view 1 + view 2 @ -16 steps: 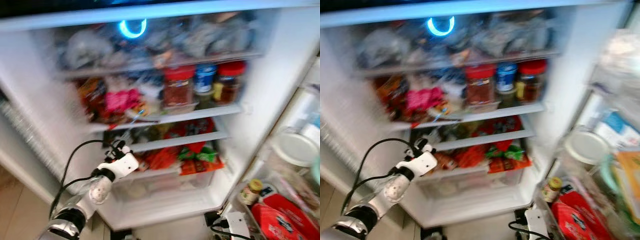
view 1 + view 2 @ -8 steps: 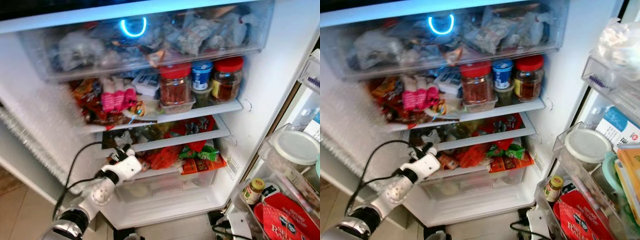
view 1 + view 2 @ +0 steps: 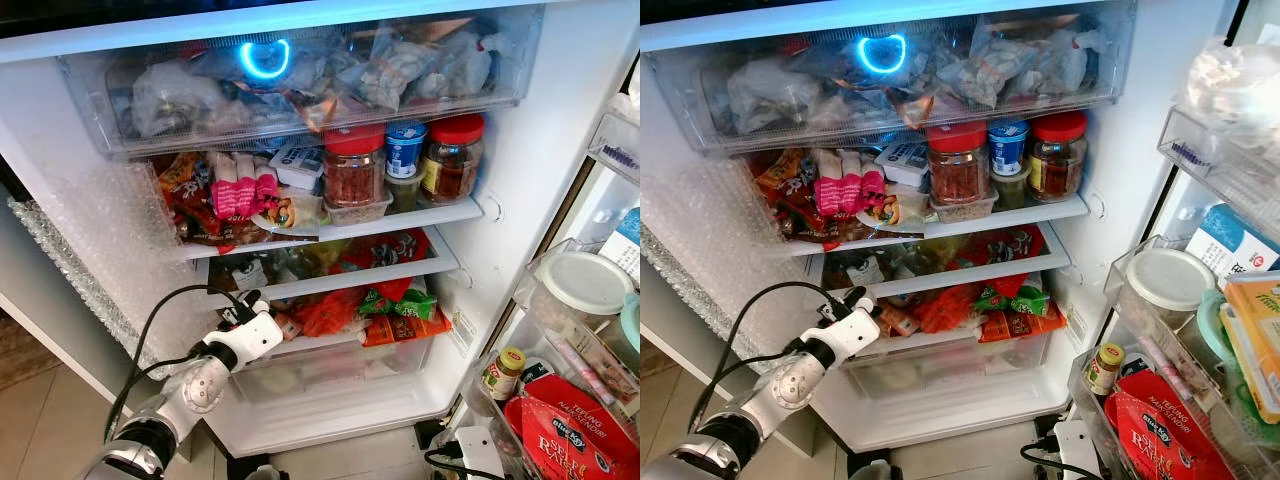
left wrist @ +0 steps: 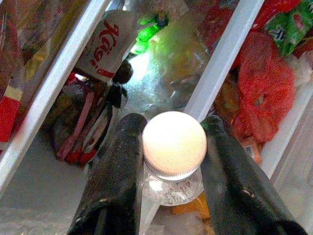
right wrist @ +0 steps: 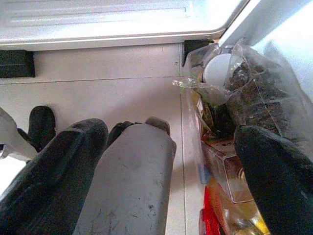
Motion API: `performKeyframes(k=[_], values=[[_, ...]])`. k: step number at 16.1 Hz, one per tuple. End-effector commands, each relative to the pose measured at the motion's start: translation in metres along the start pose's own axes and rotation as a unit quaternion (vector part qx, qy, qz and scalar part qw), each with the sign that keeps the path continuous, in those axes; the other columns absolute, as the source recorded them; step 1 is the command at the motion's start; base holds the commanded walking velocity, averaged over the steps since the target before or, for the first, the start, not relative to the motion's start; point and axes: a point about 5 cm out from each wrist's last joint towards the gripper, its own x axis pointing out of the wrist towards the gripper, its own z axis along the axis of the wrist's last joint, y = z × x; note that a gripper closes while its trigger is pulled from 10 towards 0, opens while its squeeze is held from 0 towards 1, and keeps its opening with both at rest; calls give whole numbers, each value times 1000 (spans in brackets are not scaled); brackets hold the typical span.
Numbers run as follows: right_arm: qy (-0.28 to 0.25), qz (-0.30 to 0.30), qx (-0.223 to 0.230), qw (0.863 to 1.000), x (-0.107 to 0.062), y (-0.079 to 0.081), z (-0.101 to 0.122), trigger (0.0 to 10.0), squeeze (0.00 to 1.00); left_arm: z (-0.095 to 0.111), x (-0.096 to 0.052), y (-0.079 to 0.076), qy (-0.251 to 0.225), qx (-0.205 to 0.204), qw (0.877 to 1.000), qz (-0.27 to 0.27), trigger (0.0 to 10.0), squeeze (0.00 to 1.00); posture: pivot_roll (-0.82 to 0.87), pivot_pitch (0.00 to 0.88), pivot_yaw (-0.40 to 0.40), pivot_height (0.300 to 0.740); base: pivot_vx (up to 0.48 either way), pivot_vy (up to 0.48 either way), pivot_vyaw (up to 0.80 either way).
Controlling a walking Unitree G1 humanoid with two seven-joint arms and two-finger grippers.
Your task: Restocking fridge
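Left gripper [image 3: 243, 310] is at the front edge of the fridge's third shelf [image 3: 440, 262], left end, its two black fingers [image 4: 117, 171] closed on a small clear glass bottle with a white screw cap [image 4: 174, 144]. Judgement: the step in hand is setting this bottle into the fridge. To do it well, the bottle should clear the white shelf rail [image 4: 220, 63] before being lowered, stay upright, and go into a gap between the packets rather than onto them; the red mesh bag [image 4: 266, 88] and the red-and-white pouch [image 4: 105, 46] crowd both sides, so release only once the base sits flat. The head views give the layout: top drawer [image 3: 300, 70] packed with bags, two red-lidded jars [image 3: 352, 165] on the shelf under it, door bins [image 3: 1160, 330] on the right already full. They do not reveal the bottle, hidden behind the wrist; the left wrist view does. Right gripper [image 5: 171, 171] hangs low beside the door, fingers spread wide with nothing between them, above the floor [image 5: 107, 98].
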Motion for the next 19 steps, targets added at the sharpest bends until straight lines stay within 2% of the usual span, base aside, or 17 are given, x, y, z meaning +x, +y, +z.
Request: performKeyframes(k=[1,6,17,19], values=[[-9,1,4,1000,1,2,5,10000,0,-4,1,6,10,13,1000,3,10000,0,-112,0,43,654,0,0,0],[-10,-2,-2,1000,1,1,5,10000,0,1,4,7,2,16,1000,4,10000,0,-109,0,42,634,0,0,0],[-11,0,4,1000,1,3,5,10000,0,6,9,14,-9,43,999,8,10000,0,-110,0,50,634,0,0,0],[-11,1,5,1000,1,3,6,10000,0,6,10,15,-10,46,999,7,10000,0,-109,0,50,634,249,0,0]])
